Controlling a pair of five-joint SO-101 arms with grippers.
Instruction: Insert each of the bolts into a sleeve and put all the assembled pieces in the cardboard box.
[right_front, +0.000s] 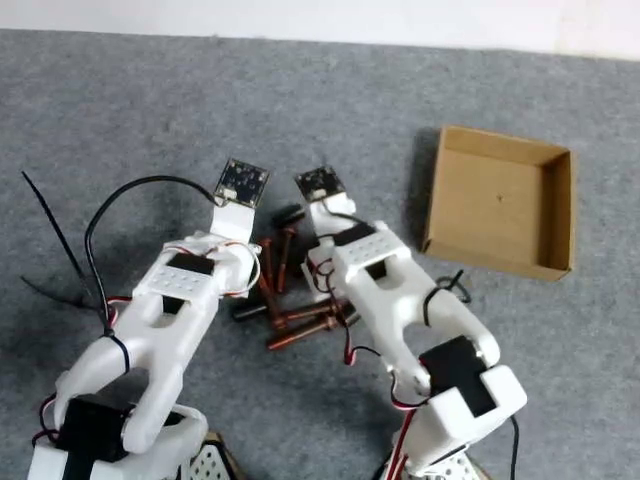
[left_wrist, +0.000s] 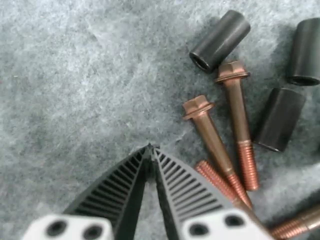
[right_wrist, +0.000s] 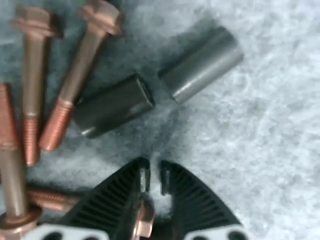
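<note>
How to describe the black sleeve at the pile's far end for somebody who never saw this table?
Find the cardboard box; to its left in the high view lies a pile of copper bolts. At the pile's far end lies the sleeve: a short, smooth black tube, whereas the bolts are long and threaded.

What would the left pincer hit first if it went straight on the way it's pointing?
Probably just bare mat: the left pincer is aimed past the bolts, which lie off to one side.
</note>
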